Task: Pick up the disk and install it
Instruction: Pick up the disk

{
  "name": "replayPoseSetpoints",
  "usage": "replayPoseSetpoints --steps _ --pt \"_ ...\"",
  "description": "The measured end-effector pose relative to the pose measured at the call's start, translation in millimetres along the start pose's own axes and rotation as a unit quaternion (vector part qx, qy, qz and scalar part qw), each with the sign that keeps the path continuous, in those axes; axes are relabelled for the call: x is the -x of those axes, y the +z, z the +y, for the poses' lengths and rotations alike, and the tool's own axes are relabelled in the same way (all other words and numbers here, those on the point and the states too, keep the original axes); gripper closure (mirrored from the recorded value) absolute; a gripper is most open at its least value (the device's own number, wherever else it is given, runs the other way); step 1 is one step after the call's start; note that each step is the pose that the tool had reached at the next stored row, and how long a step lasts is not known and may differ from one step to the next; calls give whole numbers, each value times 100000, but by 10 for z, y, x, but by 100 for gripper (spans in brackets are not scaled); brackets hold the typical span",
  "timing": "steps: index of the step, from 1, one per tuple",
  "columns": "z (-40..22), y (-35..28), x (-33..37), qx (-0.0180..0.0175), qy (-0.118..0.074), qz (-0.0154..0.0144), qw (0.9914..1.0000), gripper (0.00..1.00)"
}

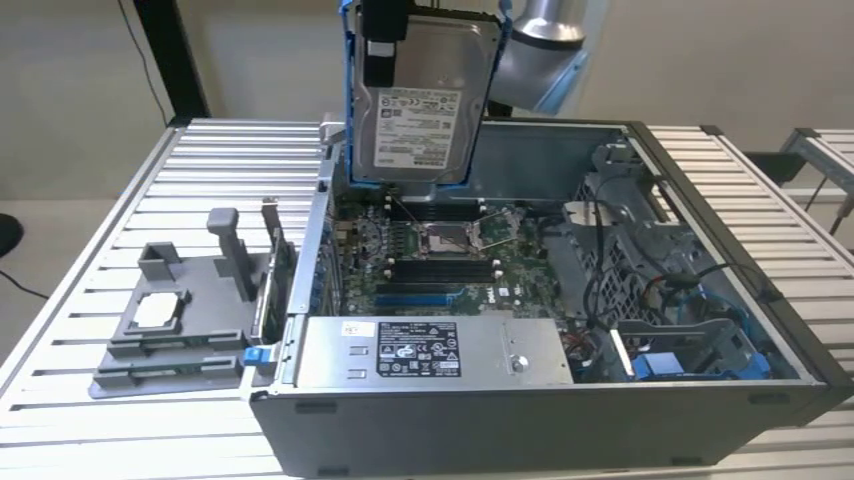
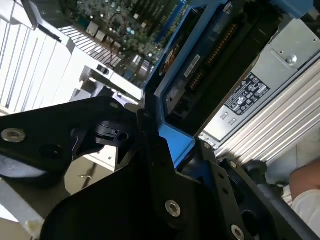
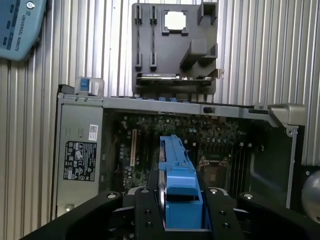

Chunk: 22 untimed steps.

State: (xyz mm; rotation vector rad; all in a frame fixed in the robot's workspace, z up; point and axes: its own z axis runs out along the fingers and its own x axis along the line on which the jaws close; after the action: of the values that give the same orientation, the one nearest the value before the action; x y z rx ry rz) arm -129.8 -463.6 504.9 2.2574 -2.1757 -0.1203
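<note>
while my gripper [image 3: 181,214] was clamped on the blue frame [image 3: 175,165] of the disk [image 1: 420,100], i held it upright in the air above the open computer case [image 1: 747,270], well clear of the board [image 1: 441,255] inside, its narrow edge down, i judged, to suit a slot.

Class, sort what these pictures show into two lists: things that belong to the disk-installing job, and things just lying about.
Belong to the job:
the disk, held upright above the case
the gripper, clamped on the disk
the open computer case

Just lying about:
the grey holder tray on the slatted table
the small silver chip sitting in that tray
</note>
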Motion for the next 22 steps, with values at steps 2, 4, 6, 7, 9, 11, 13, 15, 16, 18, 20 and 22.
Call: replayPoseSetpoints --steps 2,4,6,7,9,11,13,15,16,18,20,22 --pt "-63 -6 -51 -3 -4 -5 100000 100" --pt "-118 -12 -105 1 2 -2 100000 100" --pt "-168 -18 -164 1 -3 4 100000 100" --pt "-191 -21 -192 -1 0 -2 100000 100" --pt "-239 -26 -252 -1 -4 -3 100000 100" --pt "-285 -32 -310 0 1 -1 100000 100" --pt "-329 -37 -367 0 0 -2 100000 100" --pt "-374 -43 -425 0 -3 -1 100000 100" --pt "-396 -46 -453 1 2 0 100000 100" --pt "-441 -51 -511 -1 -3 -3 100000 100" --pt "-488 -57 -570 1 -2 -2 100000 100" --pt "-534 -63 -628 1 0 2 100000 100"
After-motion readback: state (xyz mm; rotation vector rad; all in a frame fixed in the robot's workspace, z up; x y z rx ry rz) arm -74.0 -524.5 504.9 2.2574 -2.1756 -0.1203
